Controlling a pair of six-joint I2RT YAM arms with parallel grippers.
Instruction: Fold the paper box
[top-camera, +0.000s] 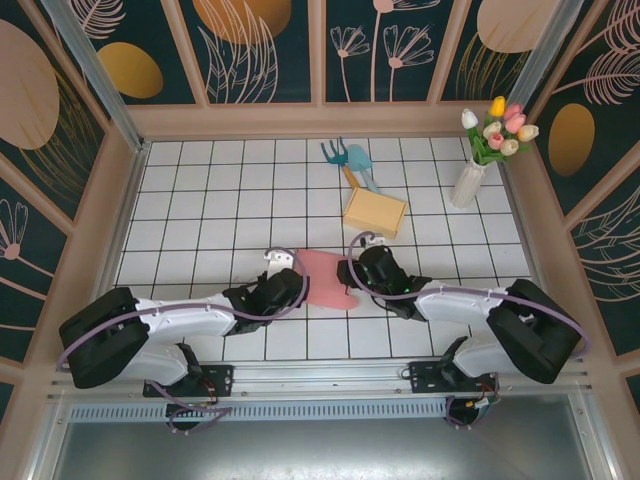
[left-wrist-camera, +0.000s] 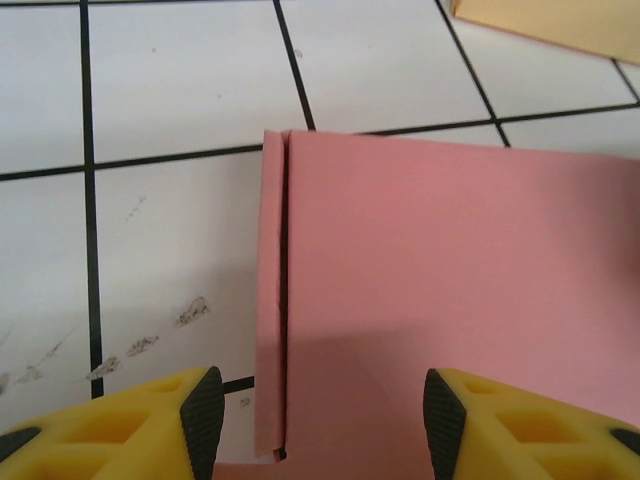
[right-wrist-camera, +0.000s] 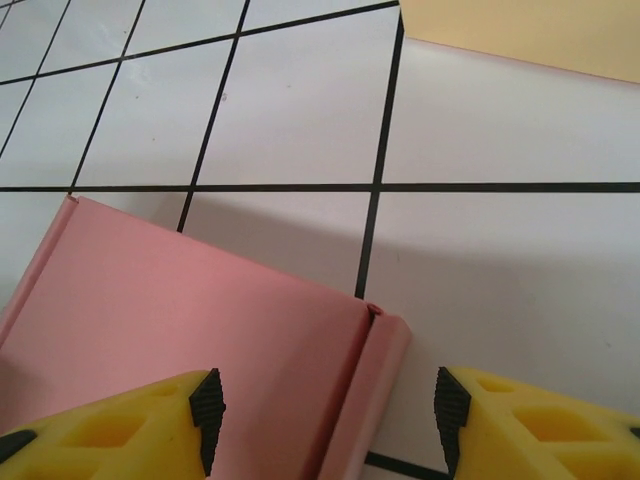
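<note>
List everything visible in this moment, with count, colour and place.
paper box: one, pink, side walls up and lid down, at front middle of table
second box: one, tan-yellow, just beyond the pink one
hand tools: apparently two, teal, behind the second box
vase: one, white, far right
tulips: one bunch, yellow, pink, white, in the vase
table: one, white tiles, black lines
left pincer: one, yellow, black pads, open over a box edge
right pincer: same, open over the opposite edge

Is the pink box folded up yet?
Not yet: the pink box has its side walls up and lid down, but the front flap still sticks out.
</note>
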